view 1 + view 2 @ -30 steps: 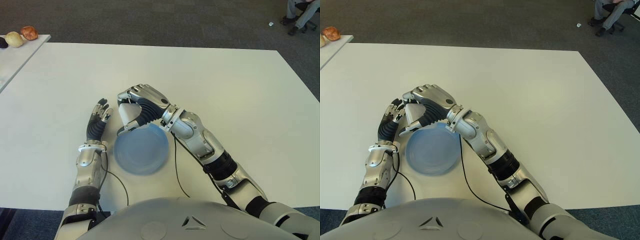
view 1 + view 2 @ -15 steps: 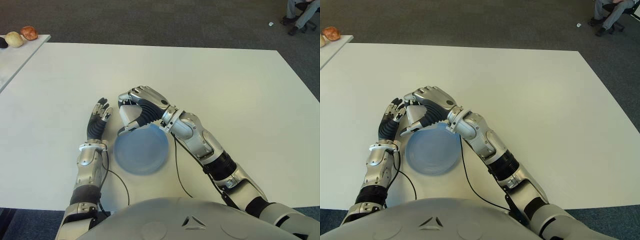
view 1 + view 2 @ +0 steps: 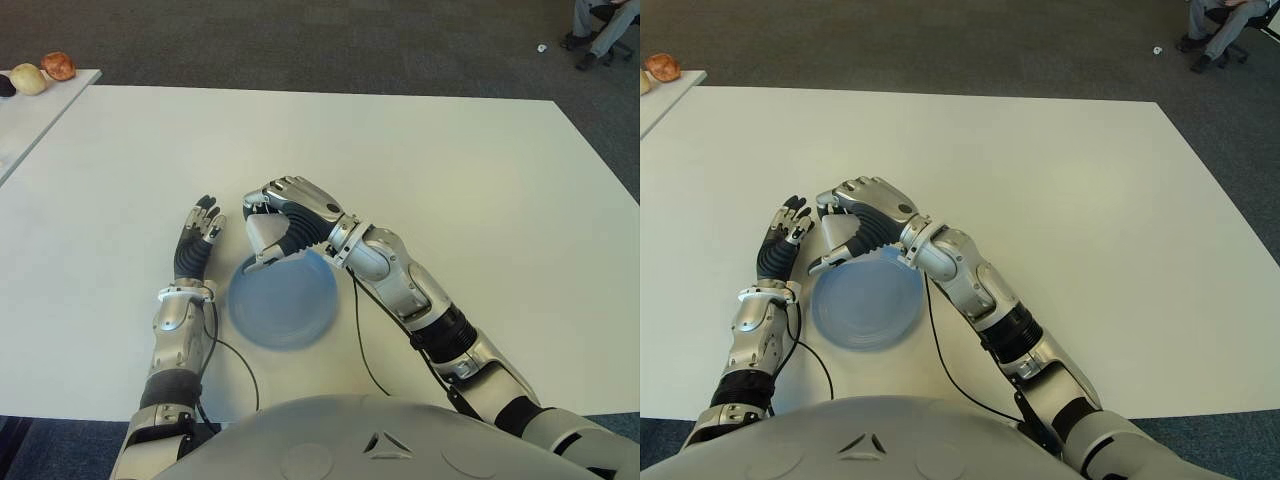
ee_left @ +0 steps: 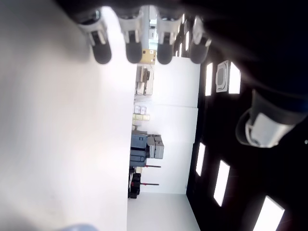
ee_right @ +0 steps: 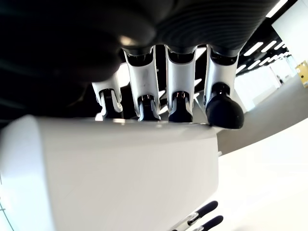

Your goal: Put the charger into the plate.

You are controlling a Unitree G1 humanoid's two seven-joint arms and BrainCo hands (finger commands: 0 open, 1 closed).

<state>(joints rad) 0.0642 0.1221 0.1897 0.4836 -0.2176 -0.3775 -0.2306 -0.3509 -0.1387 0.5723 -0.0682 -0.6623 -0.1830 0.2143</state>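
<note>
My right hand (image 3: 272,225) is curled around a white charger (image 3: 265,235) and holds it just over the far rim of the blue plate (image 3: 283,300). The right wrist view fills with the charger's white body (image 5: 110,178), fingertips (image 5: 180,108) pressed along its top edge. The plate lies on the white table (image 3: 450,170) near my body. My left hand (image 3: 195,240) shows flat and open to the left of the plate, fingers (image 4: 132,48) straight and holding nothing.
A second white table (image 3: 30,110) stands at the far left with small round items (image 3: 58,66) on it. A seated person's legs (image 3: 605,25) show at the far right on the dark carpet. Black cables (image 3: 355,340) trail along my arms.
My right hand has carried the charger a little to the right and toward me, closer over the plate's far rim. The left hand has stayed put.
</note>
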